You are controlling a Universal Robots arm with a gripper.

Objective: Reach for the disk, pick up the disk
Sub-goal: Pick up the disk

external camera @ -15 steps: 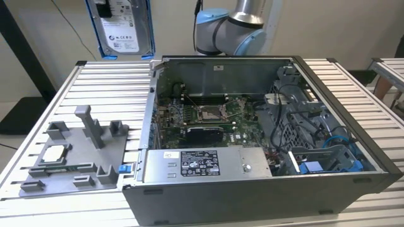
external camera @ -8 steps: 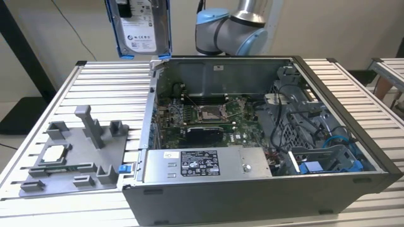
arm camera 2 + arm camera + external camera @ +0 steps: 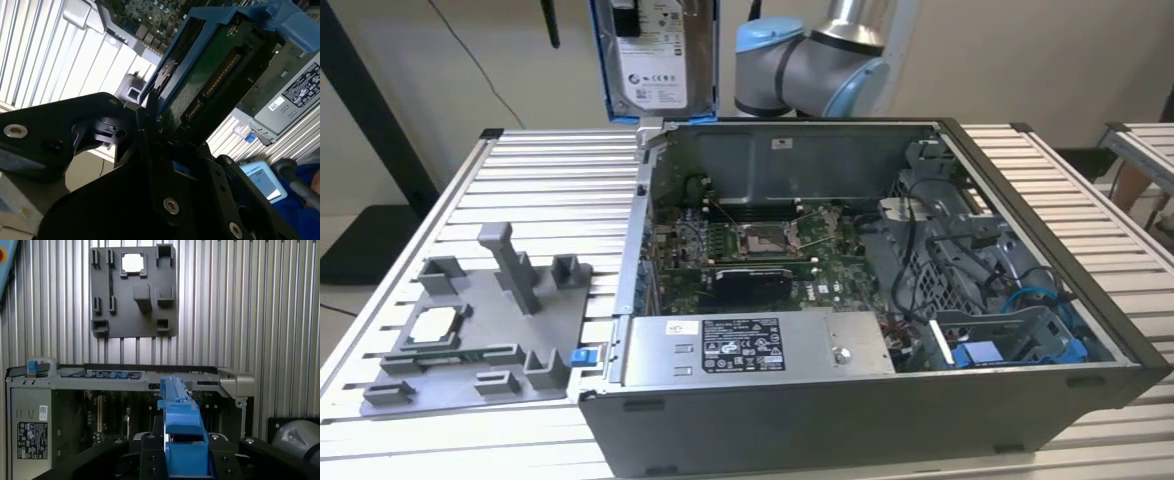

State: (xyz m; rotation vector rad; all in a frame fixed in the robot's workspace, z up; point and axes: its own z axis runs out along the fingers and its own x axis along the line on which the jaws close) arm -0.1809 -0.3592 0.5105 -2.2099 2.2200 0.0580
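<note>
Slatted aluminium surface (image 3: 547, 170) against a pale wall, carrying two items. An open grey metal computer case (image 3: 854, 430) lies on its side across the middle of the surface and towards the edge on the exterior view's right. Its green motherboard (image 3: 747, 250) is exposed, and a large grey box with a black-and-white label (image 3: 761, 345) sits along its near wall. A flat grey plastic fixture plate (image 3: 454, 395) with raised blocks lies near the near corner on the exterior view's left, just beside the case. A small square silver-white chip (image 3: 430, 325) is seated in one of the plate's recesses.

A silver robot arm with light blue joint caps (image 3: 814, 60) stands behind the far edge of the surface. The disk (image 3: 656, 60), a flat rectangular silver hard drive with a white label and a bright blue plastic carrier frame, hangs upright in the air. It is seen over the case's far corner on the exterior view's left and touches neither the case nor the surface.

In both wrist views the black jaws are clamped on the disk. The second wrist view shows its green circuit-board face (image 3: 210, 65), and the first wrist view shows its blue frame edge-on (image 3: 177, 410) above the case's side wall.
</note>
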